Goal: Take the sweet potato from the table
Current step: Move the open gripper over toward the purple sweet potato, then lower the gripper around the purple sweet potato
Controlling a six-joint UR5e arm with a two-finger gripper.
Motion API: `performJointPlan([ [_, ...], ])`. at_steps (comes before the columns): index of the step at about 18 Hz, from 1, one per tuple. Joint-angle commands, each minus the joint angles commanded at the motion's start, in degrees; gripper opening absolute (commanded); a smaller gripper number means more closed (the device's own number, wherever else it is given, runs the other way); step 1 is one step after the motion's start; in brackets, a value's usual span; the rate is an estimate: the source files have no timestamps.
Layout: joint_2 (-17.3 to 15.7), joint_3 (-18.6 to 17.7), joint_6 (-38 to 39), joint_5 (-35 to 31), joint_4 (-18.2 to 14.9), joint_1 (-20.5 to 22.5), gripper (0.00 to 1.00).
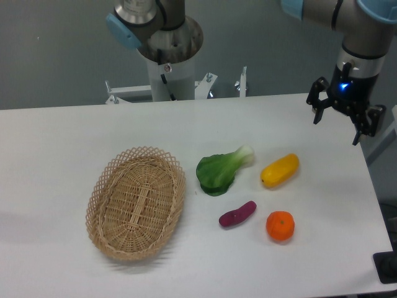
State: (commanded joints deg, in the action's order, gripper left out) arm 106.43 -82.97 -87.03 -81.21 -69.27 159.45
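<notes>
The sweet potato (237, 214) is a small purple-magenta tuber lying on the white table (62, 143), right of centre toward the front. My gripper (338, 129) hangs above the table's far right edge, well behind and to the right of the sweet potato. Its fingers are spread apart and hold nothing.
A wicker basket (136, 202) lies left of the sweet potato. A green leafy vegetable (220, 171) sits just behind it, a yellow oblong vegetable (280, 170) behind and to the right, and a round orange fruit (280, 226) close on its right. The arm's base (169, 56) stands behind the table.
</notes>
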Motion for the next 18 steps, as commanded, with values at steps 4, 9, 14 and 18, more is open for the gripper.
performJointPlan([
  [4,2.7,-0.7,6.3,-0.5,5.7,-5.1,1.0],
  [9,6.3,-0.9,5.6,-1.1,8.7,-10.2,1.0],
  [14,8.3,-4.4,6.7,-1.1,9.1,-13.3,1.0],
  [18,10.8,-5.0,6.8,-2.8,9.4,-14.9,1.0],
])
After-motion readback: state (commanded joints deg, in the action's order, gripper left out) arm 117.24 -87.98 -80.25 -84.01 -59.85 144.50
